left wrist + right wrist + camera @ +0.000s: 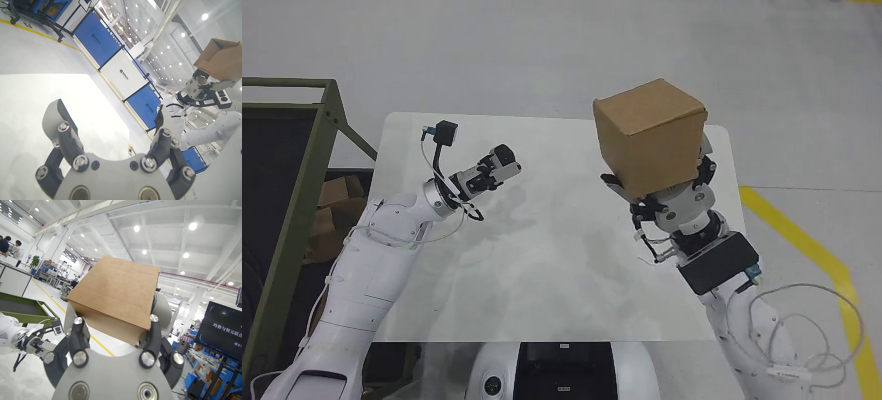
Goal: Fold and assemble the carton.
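Note:
The brown carton (650, 133) is folded into a box and held up above the right side of the white table (542, 260). My right gripper (662, 190) is shut on its lower end, one finger on each side. In the right wrist view the carton (115, 298) sits between the fingers (157, 313). The left wrist view shows the carton (217, 62) far off in the other arm's grip. My left gripper (506, 163) hovers over the left part of the table, open, with nothing between its fingers (62, 115).
A green-framed cart (292, 160) stands beside the table's left edge, with cardboard pieces (337, 195) lying below it. A yellow floor line (802, 240) runs to the right of the table. Bare table surface lies between the two arms.

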